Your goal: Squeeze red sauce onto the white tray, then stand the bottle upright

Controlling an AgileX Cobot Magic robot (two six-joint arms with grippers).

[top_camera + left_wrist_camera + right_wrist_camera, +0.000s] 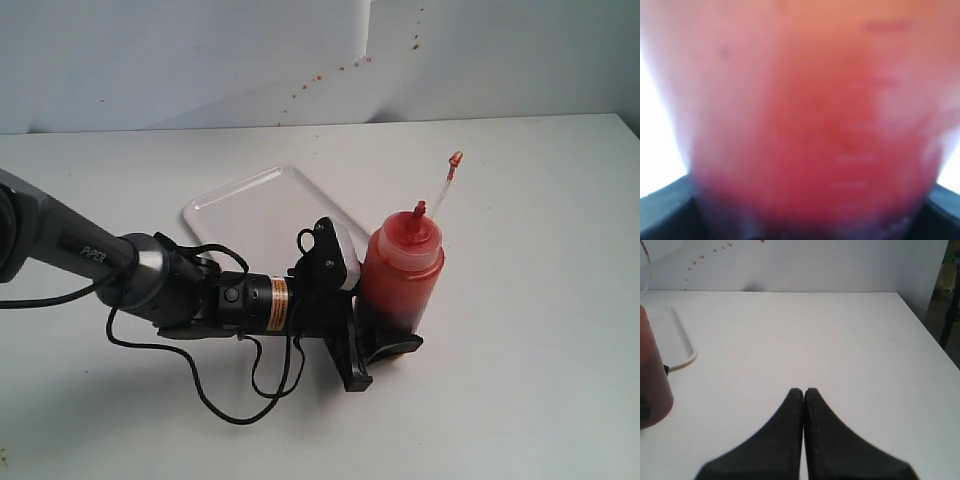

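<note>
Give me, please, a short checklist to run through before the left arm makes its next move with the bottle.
1. Bottle upright: ok. It stands straight, just off the white tray.
2. Hold of the left gripper: ok. Its jaws close around the bottle's lower body, and the bottle fills the left wrist view.
3. Nozzle open: ok. The small cap is off, up on its strap.
4. Red sauce on the tray: cannot tell. The visible part shows none, but the gripper hides a corner.
5. Right gripper out of the way: ok. It is shut, over bare table, apart from the bottle.
</note>
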